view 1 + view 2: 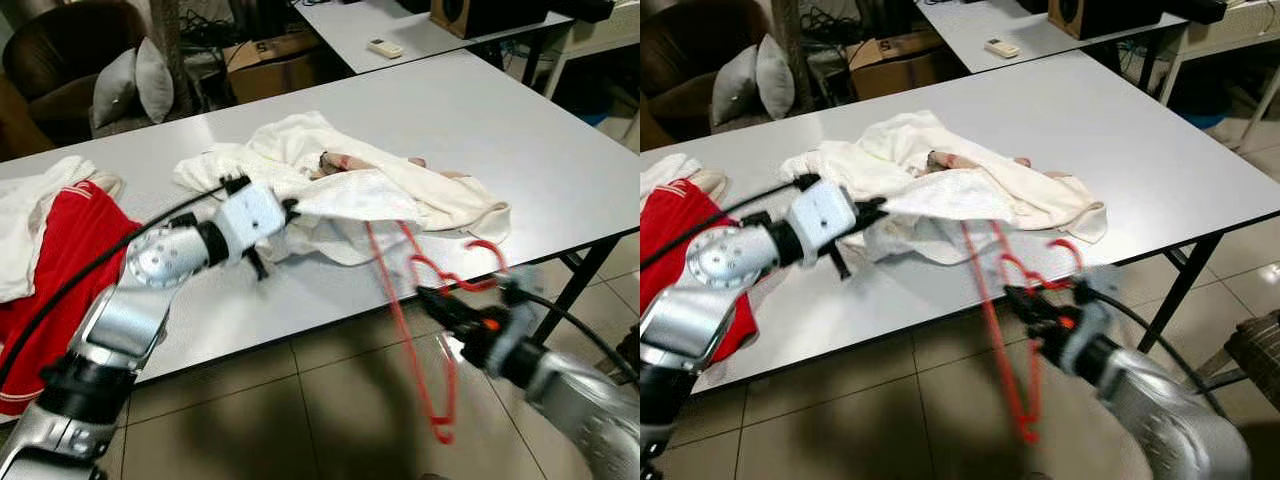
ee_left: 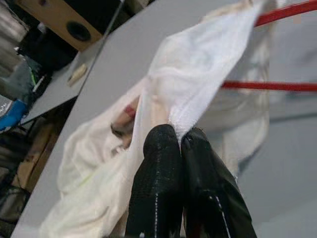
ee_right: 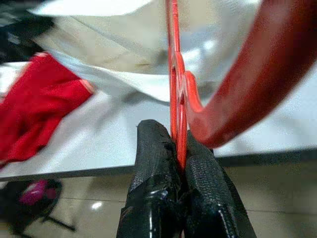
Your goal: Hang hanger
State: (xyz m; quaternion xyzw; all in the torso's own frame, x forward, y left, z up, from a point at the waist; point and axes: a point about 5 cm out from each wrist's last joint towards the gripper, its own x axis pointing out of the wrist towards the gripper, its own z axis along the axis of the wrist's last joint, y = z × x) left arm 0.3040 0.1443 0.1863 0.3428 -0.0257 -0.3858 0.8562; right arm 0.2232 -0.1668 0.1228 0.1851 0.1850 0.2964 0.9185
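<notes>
Hanger [image 1: 415,330]: red, thin wire-like frame, held in my right gripper [image 3: 179,148], whose two black fingers are pressed together on a bar of it near the hook. It sits at the near edge of the grey table [image 1: 520,150], partly off the edge, long axis running from the cloth down toward the floor, lower end hanging below table height over the tiles. Upper arms of the hanger reach up under the lifted hem of the white garment [image 1: 400,195] that lies crumpled mid-table. My left gripper [image 2: 181,141] is closed on a fold of that white garment, pinching the cloth edge and holding it raised off the tabletop; the wrist view shows two red bars passing just beyond the pinched edge. Key relation: cloth opening lies up and to my left of the hanger, hanger shoulder pointing into it; the right arm is the nearer one to the hanger, the left is nearer the garment. Judgement: step in hand is threading the hanger into the garment; next move calls for pushing the right gripper along the hanger's own axis, toward the left gripper, while the left keeps the hem open. Risk: thin frame may twist in the pinch. Red cloth [image 1: 60,250] lies well apart at far left, untouched.
</notes>
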